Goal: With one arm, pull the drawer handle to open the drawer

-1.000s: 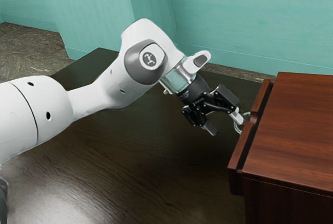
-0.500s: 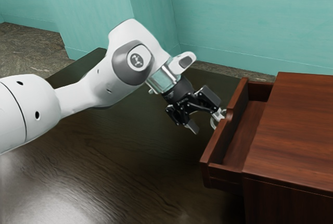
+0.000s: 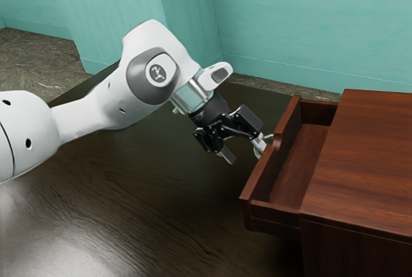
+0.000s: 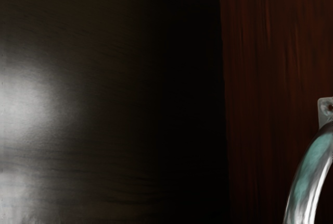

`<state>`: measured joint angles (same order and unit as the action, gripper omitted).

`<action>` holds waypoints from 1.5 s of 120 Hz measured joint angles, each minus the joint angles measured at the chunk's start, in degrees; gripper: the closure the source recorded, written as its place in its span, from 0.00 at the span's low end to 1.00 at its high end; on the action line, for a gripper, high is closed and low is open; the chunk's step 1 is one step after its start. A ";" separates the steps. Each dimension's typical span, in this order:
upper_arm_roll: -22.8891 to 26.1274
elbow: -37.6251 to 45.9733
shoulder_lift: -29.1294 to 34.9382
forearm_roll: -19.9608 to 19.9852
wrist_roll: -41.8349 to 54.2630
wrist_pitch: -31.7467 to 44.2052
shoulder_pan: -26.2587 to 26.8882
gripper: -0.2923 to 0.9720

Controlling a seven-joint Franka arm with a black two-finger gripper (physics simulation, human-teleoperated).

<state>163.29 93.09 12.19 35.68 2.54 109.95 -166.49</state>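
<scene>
Drawer [image 3: 283,172]: right of centre in the exterior frame, jutting left out of the cabinet [image 3: 370,154], its inside open to view.
Change: a second ago the front sat nearly flush, half a second ago partly out, now further out.
Meaning: the opening looks largely done; I can't judge how much travel is left.
Handle [image 3: 265,142]: on the drawer front, at the tips of the jaws.
Jaws: at the handle; clamped or merely hooked, I cannot tell.
Arm [image 3: 96,106]: reaching in from the left, over the counter [image 3: 129,212].

Exterior looks down from the side; wrist close; both show drawer front [image 4: 270,78].
</scene>
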 joint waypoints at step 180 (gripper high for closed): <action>-0.21 -0.05 -0.80 -5.39 1.72 -0.03 -1.35 0.23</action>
<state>163.08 93.03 11.39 30.29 4.26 109.92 -167.84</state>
